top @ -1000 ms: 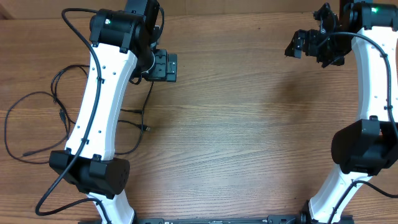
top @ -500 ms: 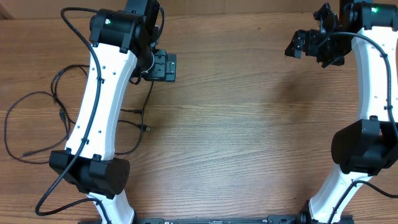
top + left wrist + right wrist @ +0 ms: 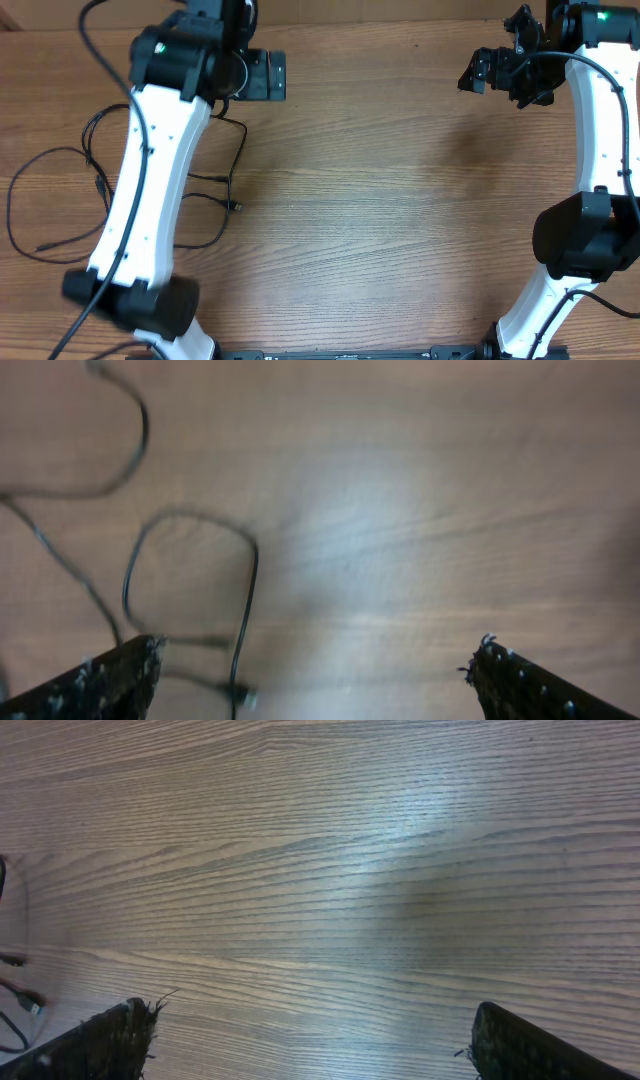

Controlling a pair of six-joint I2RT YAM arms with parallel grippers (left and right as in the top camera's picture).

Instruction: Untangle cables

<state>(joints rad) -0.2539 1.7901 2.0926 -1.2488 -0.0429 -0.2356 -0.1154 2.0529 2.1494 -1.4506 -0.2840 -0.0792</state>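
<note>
The cables (image 3: 236, 207) are thin black cords lying in loose loops on the left of the wooden table (image 3: 400, 220), partly hidden under my left arm. One wide loop (image 3: 10, 205) reaches the far left edge. My left gripper (image 3: 262, 77) is at the far side, above and right of the cords, open and empty. The blurred left wrist view shows a cable loop (image 3: 190, 580) and a small plug end (image 3: 245, 698) beside the left finger (image 3: 110, 680). My right gripper (image 3: 490, 70) hangs open at the far right with only bare wood between its fingers (image 3: 505, 1040).
Thicker black wires (image 3: 110, 270) run along my left arm and off its base. In the right wrist view, a short bit of cord (image 3: 15, 1000) shows at the left edge. The table's far edge (image 3: 400, 22) lies just behind both grippers.
My left arm has swung toward the far edge, carrying its open gripper up and away from the cables. The right arm has not moved.
</note>
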